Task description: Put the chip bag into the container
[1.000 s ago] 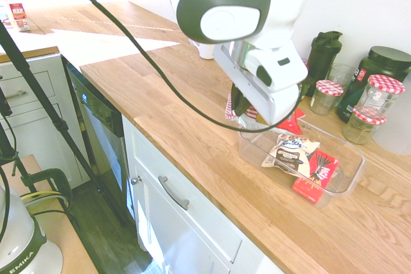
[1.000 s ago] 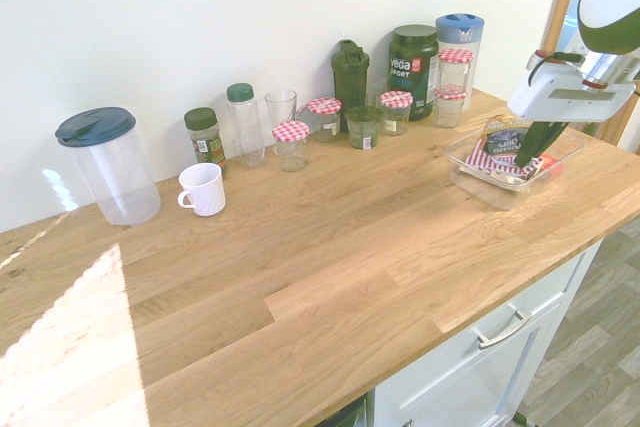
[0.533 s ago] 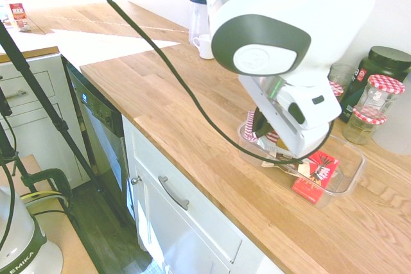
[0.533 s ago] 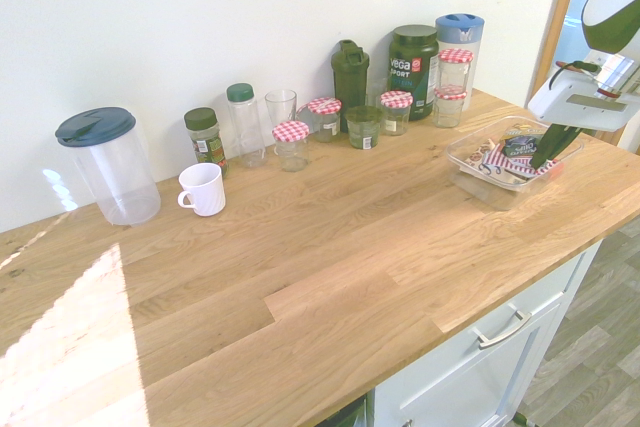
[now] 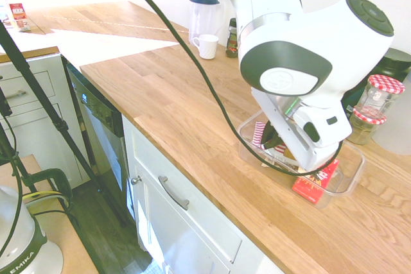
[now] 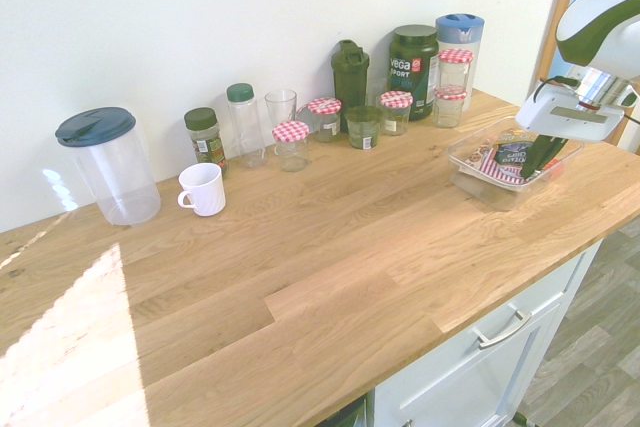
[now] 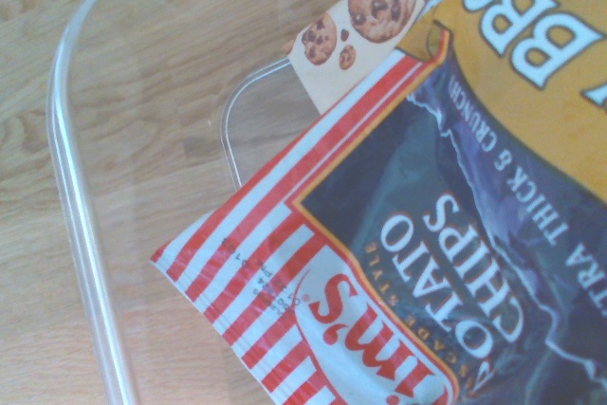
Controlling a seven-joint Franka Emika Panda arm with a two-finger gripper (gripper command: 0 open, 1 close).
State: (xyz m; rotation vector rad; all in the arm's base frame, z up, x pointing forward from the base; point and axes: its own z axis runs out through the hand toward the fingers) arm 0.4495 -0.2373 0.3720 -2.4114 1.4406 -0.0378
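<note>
The chip bag (image 5: 260,134) hangs low inside the container (image 5: 350,181), its red-and-white striped end pointing at the tub's near-left wall. My gripper (image 5: 272,139) is shut on the bag near that end, down between the tub's walls. From the opposite side, the gripper (image 6: 540,154) reaches into the clear tub (image 6: 473,173) with the bag (image 6: 497,163) beneath it. Up close in the wrist view, the chip bag (image 7: 398,263) shows stripes, a dark blue panel and yellow, inside the container's rim (image 7: 76,234).
A flat red box (image 5: 314,183) and a cookie snack bag (image 7: 360,16) lie in the tub. Red-checked jars (image 5: 379,94) and dark bottles (image 6: 413,67) line the wall behind it. A white mug (image 6: 203,189) and a clear pitcher (image 6: 108,164) stand further along the counter.
The arm carried the chip bag from over the tub's left end further across and down into the container. The gripper stayed shut on it throughout.
</note>
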